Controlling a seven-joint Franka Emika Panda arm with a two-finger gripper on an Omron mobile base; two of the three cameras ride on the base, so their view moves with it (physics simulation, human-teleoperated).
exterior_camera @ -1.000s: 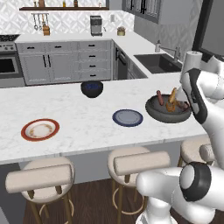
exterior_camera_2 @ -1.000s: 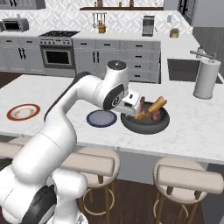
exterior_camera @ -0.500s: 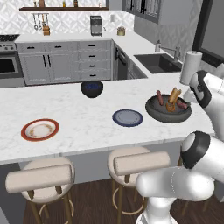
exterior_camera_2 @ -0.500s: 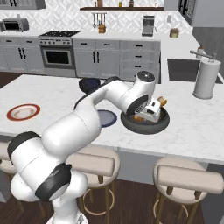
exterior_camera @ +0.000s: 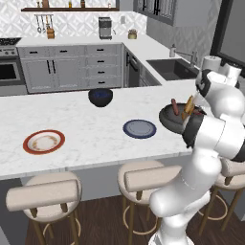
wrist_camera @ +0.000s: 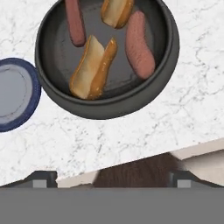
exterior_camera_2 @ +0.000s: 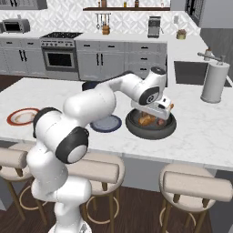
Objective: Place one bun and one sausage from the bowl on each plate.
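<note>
The arm has swung from the side of the wide dark grey bowl [wrist_camera: 107,57] to hang above it, near the counter's front edge; nothing is picked yet. The gripper [wrist_camera: 109,181] stands wide open, empty. The hand view shows two buns and two sausages inside, beside the dark blue plate [wrist_camera: 15,94]; the left base view shows the far orange-rimmed plate [exterior_camera: 44,141].

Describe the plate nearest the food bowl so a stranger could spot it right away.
On the white marble counter, find the wide dark grey bowl holding buns and sausages. The plate lies right beside it. It has a dark blue rim around a pale grey centre, unlike the orange-rimmed plate far along the counter.
</note>
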